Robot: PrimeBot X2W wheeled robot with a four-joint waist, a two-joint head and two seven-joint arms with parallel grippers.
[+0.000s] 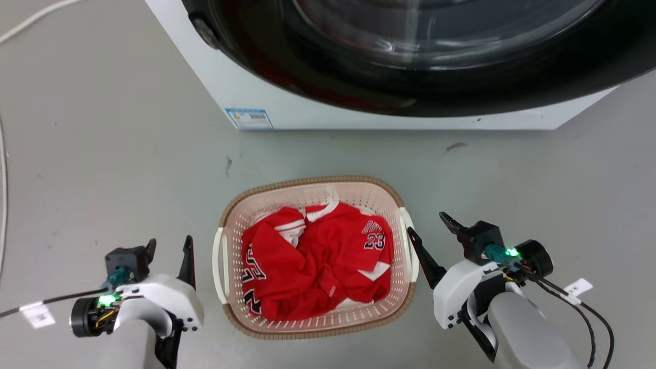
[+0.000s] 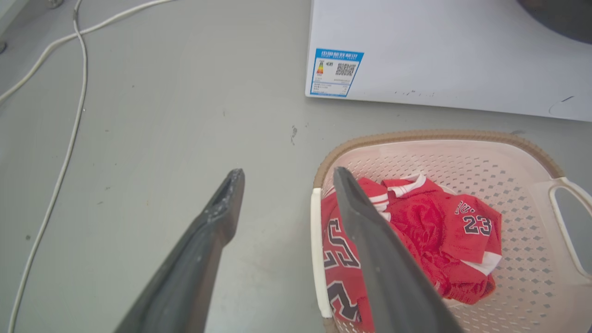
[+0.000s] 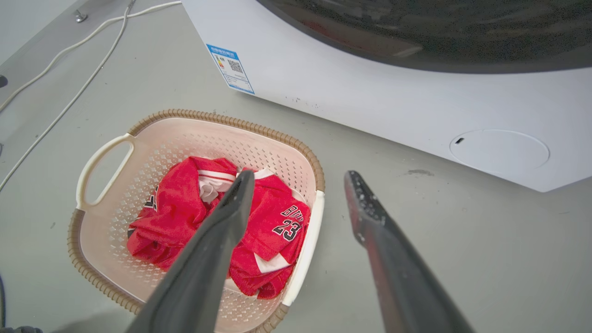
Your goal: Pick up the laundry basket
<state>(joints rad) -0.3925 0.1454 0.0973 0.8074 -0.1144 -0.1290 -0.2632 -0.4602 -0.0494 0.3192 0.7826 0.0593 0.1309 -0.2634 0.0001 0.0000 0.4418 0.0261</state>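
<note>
The laundry basket (image 1: 307, 182) stands on the grey floor in front of the washing machine, cream-pink and perforated, with a brown rim and white side handles. A crumpled red jersey (image 1: 318, 256) numbered 23 lies inside it. My left gripper (image 1: 170, 241) is open just left of the basket's left handle (image 1: 219, 261), apart from it. In the left wrist view, that gripper (image 2: 287, 173) frames the handle (image 2: 316, 259) beside the basket (image 2: 439, 135). My right gripper (image 1: 427, 224) is open at the right handle (image 1: 407, 241), its inner finger close to it. In the right wrist view, its gripper (image 3: 299, 175) straddles the handle (image 3: 305, 249) of the basket (image 3: 222, 119).
The white washing machine (image 1: 318, 110), with its dark round door (image 1: 435, 61), stands close behind the basket. It carries a blue label (image 1: 249, 118) at its lower left corner. White cables (image 2: 69, 138) trail over the floor at the far left. Bare grey floor lies on both sides.
</note>
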